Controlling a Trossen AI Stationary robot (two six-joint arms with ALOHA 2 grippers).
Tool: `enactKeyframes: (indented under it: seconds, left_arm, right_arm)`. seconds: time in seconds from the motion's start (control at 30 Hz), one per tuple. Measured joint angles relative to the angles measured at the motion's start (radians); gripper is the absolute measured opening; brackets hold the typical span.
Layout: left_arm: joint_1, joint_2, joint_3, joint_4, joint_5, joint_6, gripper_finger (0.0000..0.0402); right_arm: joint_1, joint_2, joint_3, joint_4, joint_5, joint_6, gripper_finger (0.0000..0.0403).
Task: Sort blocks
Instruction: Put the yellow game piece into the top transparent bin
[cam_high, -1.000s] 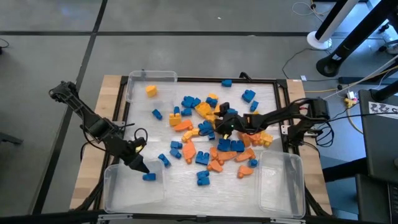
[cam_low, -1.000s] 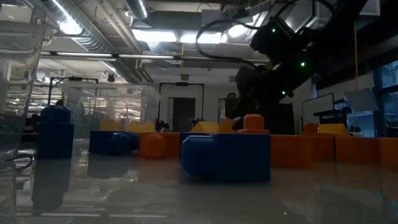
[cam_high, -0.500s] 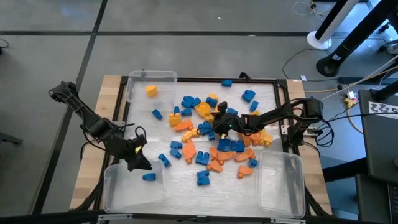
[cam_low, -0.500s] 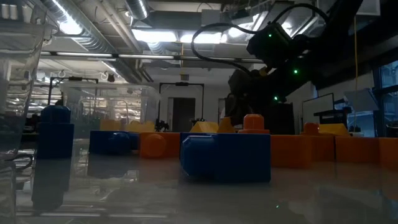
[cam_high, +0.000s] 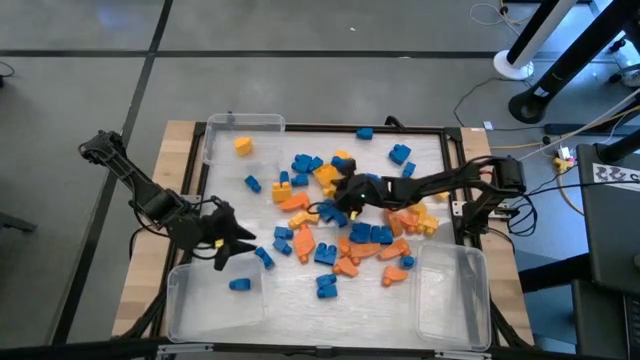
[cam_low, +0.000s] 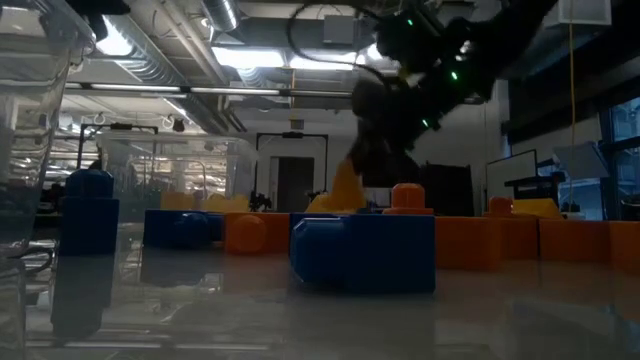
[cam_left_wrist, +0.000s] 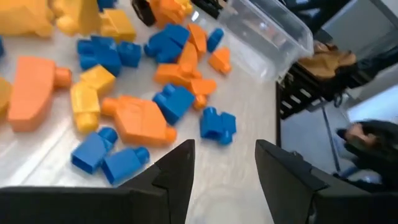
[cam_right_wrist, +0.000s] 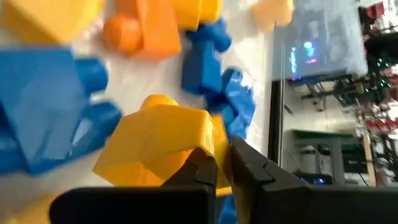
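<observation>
The right gripper (cam_right_wrist: 221, 163) has its fingers pinched almost together on a corner of a yellow block (cam_right_wrist: 163, 143), seen close up in its wrist view. From above, the right gripper (cam_high: 343, 197) sits in the thick of the pile, near the middle of the tabletop (cam_high: 300, 290), and the low view shows a yellow piece (cam_low: 346, 186) hanging under the dark arm, apparently clear of its neighbours. The grip looks shallow, taken on an edge rather than across the body.

The left gripper (cam_high: 228, 243) hovers with its fingers apart and empty near the front left of the tabletop, just above the edge of the front left bin (cam_high: 178, 300), in which one blue block (cam_high: 239, 284) lies. Its wrist view looks over loose blue, orange and yellow pieces.

The blocks (cam_high: 340, 225) are spread from the centre toward the right side, with one yellow block (cam_high: 243, 145) in the back left bin (cam_high: 270, 123). A third bin (cam_high: 480, 300) stands at the front right.

These bricks should be light and rigid, with smooth, slippery faces. A hold across two flat opposite sides, away from the studs, is likely safer than a corner pinch, which could let a piece twist or pop out.
</observation>
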Motion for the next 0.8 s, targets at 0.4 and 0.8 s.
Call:
enactKeyframes:
  seconds: [0.4, 0.8]
  left_arm:
    - [0.000, 0.003, -0.001, -0.003, -0.080, 0.083, 0.0159]
    - [0.019, 0.018, -0.006, 0.001, -0.090, 0.100, 0.0159]
  right_arm:
    - [-0.015, 0.000, 0.295, 0.070, -0.169, -0.092, 0.0026]
    - [-0.148, 0.183, 0.379, 0.537, -0.405, -0.101, 0.0029]
